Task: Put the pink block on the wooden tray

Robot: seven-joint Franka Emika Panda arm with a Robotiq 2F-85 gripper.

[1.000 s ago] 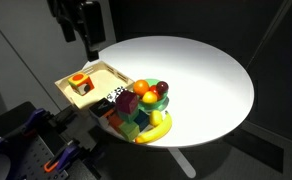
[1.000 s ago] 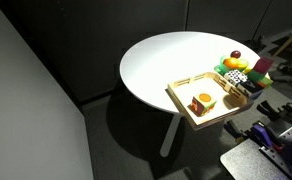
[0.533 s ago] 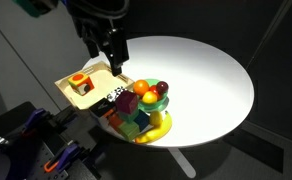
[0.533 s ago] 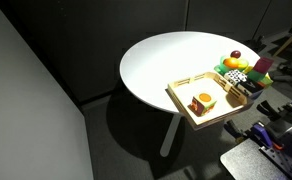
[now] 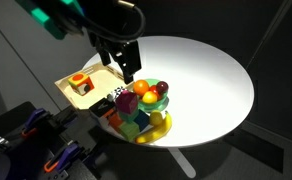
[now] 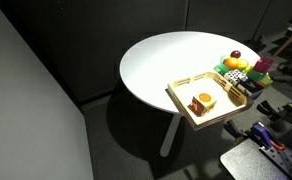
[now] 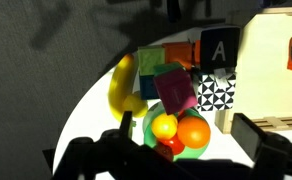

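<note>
Two dark fingers (image 7: 271,145) stand wide apart along the bottom of the wrist view: the gripper (image 7: 176,162) is open and holds nothing. From the left of that view comes the banana (image 7: 121,85), then the pink block (image 7: 174,88), tilted at centre just above the orange fruit (image 7: 193,132), and the tray (image 7: 276,60) fills the upper right. In an exterior view the tray (image 5: 94,76) sits at the left with an orange block (image 5: 79,84) in it. The gripper (image 5: 129,72) hangs just right of it, above the pile, where the pink block (image 5: 127,102) lies on other blocks, off the tray.
</note>
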